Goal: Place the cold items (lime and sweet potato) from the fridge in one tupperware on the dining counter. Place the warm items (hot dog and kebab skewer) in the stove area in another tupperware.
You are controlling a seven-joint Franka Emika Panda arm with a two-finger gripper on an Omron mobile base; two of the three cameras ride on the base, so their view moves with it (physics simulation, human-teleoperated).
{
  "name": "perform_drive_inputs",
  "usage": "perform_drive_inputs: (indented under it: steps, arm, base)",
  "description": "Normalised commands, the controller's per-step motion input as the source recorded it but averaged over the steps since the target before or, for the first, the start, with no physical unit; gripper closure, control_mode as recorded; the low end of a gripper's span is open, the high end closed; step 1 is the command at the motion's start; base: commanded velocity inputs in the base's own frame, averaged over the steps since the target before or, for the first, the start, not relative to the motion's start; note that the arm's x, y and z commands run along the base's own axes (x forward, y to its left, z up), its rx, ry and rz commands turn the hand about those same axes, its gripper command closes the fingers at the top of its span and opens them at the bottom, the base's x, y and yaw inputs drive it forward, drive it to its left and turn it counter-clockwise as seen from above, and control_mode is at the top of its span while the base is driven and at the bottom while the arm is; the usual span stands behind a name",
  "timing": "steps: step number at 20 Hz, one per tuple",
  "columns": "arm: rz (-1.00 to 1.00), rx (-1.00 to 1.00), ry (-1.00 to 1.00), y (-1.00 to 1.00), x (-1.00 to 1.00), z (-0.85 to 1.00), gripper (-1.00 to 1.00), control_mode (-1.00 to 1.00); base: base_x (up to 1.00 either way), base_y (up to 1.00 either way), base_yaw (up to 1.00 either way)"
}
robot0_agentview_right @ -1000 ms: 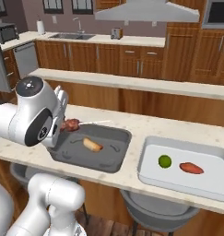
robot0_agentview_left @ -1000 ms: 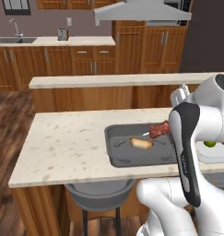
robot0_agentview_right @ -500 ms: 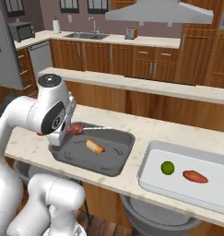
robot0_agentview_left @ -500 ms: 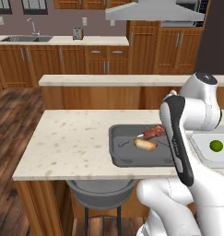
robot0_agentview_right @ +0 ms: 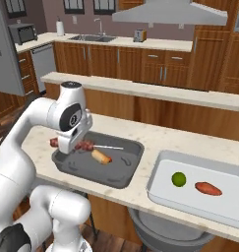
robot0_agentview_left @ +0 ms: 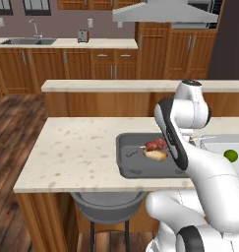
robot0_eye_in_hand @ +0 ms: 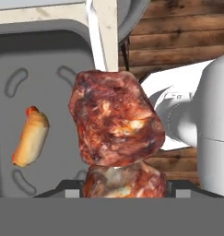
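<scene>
No brand, label or other writing can be read in any view. The white arm rises from the lower left of the right base view, bends at a raised elbow, and turns its hand down over a dark grey tupperware on the pale speckled counter. The gripper is clamped on a kebab skewer whose thin stick points toward the frame's right, well above the tray floor. In the hand view the skewer's red-brown meat chunks sit at centre, between the fingers. A hot dog lies in the same tray, just beside the skewer. At the lower right, a light grey tupperware holds a lime and a sweet potato, apart from each other.
</scene>
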Motion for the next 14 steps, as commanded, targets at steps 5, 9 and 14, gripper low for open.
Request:
perform_drive_inputs:
  steps: [5, 9, 14]
  arm:
    - [-0.06, 0.00, -0.01, -0.12, 0.16, -0.49, 1.00, -1.00]
    - [0.00, 0.00, -0.01, -0.19, 0.31, -0.44, 1.00, -1.00]
    - [0.02, 0.00, 0.00, -0.11, 0.59, -0.38, 1.00, -1.00]
  base:
    - [0.00, 0.00, 0.00]
    - [0.00, 0.00, 0.00]
    - [0.00, 0.00, 0.00]
